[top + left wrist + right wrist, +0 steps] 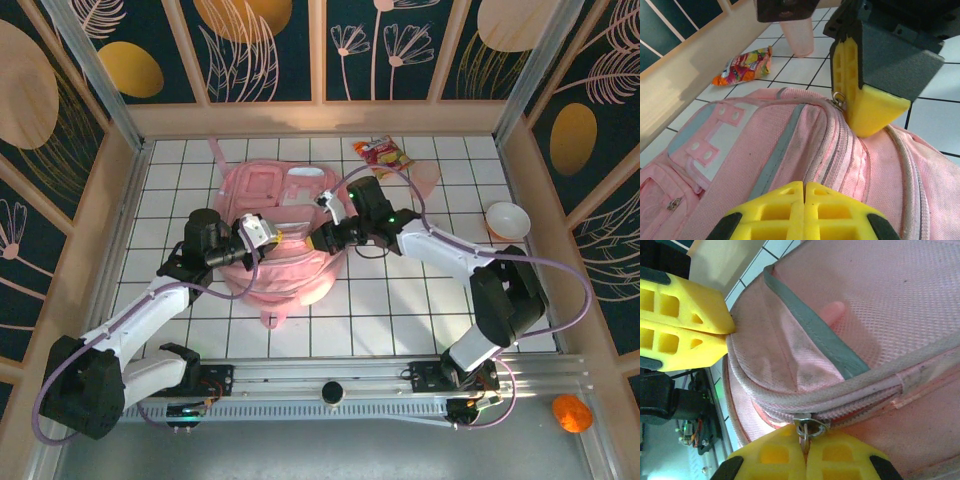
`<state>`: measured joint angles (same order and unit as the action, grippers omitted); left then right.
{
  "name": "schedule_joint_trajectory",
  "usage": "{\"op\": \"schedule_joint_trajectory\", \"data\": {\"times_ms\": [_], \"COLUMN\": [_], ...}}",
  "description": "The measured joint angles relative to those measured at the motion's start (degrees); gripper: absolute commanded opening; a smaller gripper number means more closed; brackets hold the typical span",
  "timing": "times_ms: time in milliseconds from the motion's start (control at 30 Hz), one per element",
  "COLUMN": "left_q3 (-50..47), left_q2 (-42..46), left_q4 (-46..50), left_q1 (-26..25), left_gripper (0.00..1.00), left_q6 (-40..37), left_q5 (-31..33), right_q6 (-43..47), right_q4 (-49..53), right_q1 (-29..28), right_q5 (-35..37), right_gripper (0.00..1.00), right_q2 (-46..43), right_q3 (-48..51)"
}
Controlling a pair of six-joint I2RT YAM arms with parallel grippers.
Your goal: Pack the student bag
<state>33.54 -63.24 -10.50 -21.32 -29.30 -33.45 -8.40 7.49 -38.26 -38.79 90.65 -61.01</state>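
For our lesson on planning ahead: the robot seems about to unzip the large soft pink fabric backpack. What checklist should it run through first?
1. Right gripper shut on the small metal zip pull: ok.
2. Left gripper shut, tips against the large soft pink fabric backpack: ok.
3. Cloth truly pinched between left fingers: cannot tell.
4. Backpack opened for packing: not ok, zip looks closed.
5. Colourful crinkly snack packet lying on the tiles, apart from the backpack: ok.

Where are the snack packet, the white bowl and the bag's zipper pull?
snack packet point(383, 152), top view, wrapper's middle.
white bowl point(500, 212), top view, inner wall.
zipper pull point(809, 428), right wrist view, metal ring.
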Motion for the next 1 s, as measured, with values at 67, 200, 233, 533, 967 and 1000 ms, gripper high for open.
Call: {"op": "schedule_joint_trajectory", "data": {"times_ms": [67, 200, 233, 533, 967, 1000], "left_q3": [0.02, 0.35, 0.48, 1.62, 5.05, 5.62], "left_q2": [-0.22, -0.92, -1.14, -3.85, -1.44, -1.97], "left_q4": [0.02, 0.13, 0.2, -0.9, 10.36, 11.43], "left_q1": [-0.13, -1.55, -2.05, -7.19, 0.28, 0.28], "left_gripper": [0.0, 0.0, 0.0, 0.28, 0.84, 0.85], "left_q6": [0.26, 0.5, 0.5, 3.85, -5.95, -6.91], "left_q5": [0.35, 2.34, 2.97, 8.5, 6.97, 6.93], "right_q6": [-1.55, -5.05, -5.9, -17.64, -14.62, -14.12], "right_q4": [0.11, 0.68, 0.98, 2.32, 14.23, 15.06], "right_q1": [-1.27, -3.23, -3.26, -4.11, 0.48, 0.79], "right_q5": [0.07, 1.09, 1.29, 2.34, 1.29, 1.22], "right_gripper": [0.0, 0.0, 0.0, 0.0, 0.0, 0.0], "right_q2": [0.0, 0.0, 0.0, 0.0, 0.33, 0.42], "right_q3": [-0.11, -0.33, -0.33, -0.35, -4.26, -4.61]}}
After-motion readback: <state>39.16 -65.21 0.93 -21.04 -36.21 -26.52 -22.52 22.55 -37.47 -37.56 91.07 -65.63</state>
